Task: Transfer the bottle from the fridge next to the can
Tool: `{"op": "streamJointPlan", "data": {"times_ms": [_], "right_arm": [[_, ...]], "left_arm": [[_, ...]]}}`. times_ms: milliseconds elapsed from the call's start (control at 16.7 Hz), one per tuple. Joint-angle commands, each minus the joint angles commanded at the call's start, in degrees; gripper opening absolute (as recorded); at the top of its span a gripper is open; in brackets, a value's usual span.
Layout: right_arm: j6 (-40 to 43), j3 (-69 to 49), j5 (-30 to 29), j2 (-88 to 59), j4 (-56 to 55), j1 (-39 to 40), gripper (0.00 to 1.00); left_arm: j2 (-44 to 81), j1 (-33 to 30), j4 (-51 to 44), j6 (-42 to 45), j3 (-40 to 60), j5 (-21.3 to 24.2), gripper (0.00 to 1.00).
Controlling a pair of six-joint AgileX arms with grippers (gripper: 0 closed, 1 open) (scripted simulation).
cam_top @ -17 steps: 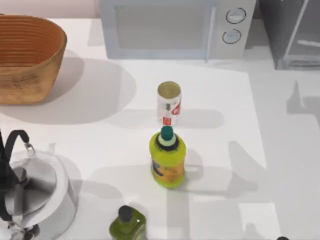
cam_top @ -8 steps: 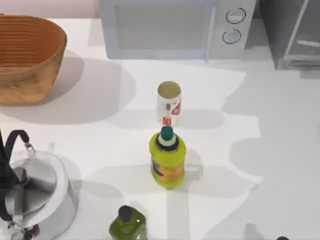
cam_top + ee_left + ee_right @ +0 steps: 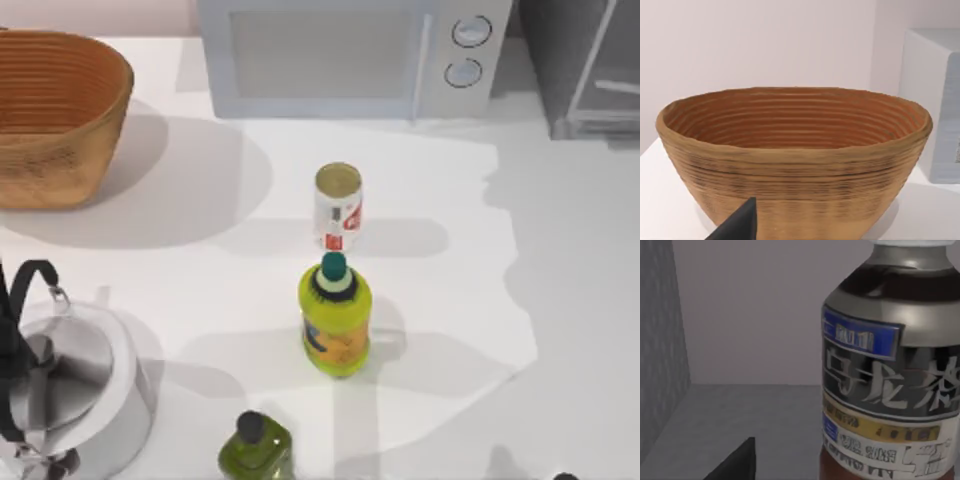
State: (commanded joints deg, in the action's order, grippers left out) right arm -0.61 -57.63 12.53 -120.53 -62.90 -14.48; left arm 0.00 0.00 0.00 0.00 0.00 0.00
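The bottle (image 3: 892, 370) stands close in front of the right wrist camera, dark reddish-brown below a grey-blue label and a white cap. It stands on the grey floor inside the fridge (image 3: 585, 70), at the table's back right corner. A dark fingertip (image 3: 737, 465) of my right gripper shows beside the bottle with a gap between them, and nothing is gripped. The can (image 3: 338, 205), white with red markings and a gold top, stands upright mid-table. A dark fingertip (image 3: 737, 225) of my left gripper is parked facing the basket (image 3: 795, 165).
A yellow-green bottle (image 3: 335, 320) with a teal cap stands just in front of the can. An olive bottle (image 3: 255, 445) and a metal kettle (image 3: 65, 385) stand at the front left. The woven basket (image 3: 55, 115) sits back left, the white microwave (image 3: 350, 55) at the back.
The large shadow on the table's right side has shifted and changed shape. The can, the other bottles, the basket and the kettle have stayed where they were.
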Motion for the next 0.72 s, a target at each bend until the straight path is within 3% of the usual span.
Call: {"op": "streamJointPlan", "data": {"times_ms": [240, 720], "right_arm": [[0.0, -0.7, -0.2, -0.4, 0.5, 0.3, 1.00], [0.1, -15.6, -1.7, -8.5, 7.1, 1.5, 1.00]], "left_arm": [[0.0, 0.0, 0.0, 0.0, 0.0, 0.0, 1.00], [0.0, 0.0, 0.0, 0.0, 0.0, 0.0, 1.00]]}}
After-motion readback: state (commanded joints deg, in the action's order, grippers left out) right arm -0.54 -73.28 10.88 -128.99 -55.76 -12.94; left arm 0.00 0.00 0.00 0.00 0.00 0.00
